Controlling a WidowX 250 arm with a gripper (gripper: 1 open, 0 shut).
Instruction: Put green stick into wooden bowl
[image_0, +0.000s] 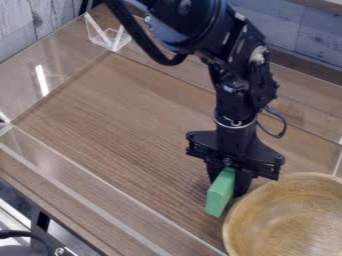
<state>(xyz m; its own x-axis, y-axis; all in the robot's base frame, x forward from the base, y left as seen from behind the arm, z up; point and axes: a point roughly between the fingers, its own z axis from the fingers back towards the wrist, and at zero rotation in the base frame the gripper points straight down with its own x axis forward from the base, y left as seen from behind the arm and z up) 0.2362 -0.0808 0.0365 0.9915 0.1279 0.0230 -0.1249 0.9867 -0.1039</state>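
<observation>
So the black arm's gripper (229, 172) is pointing straight down at the wood-grain worktop (120, 120), and its jaws are clamped tight on the upper end of the green stick (221, 193). That stick hangs out below the jaws, tilted a bit, with its lower end down by the worktop surface; can't tell if it's actually touching the wood or just above it. It sits just left of the wooden bowl (287, 218), right next to the rim, but outside the bowl, not in it. The bowl itself is in the bottom right corner, partly cut off by the frame edge, light tan with visible grain inside. Clear acrylic walls (60, 165) run around the worktop, and there's a small clear stand (107, 35) at the back left, well apart from everything else.
</observation>
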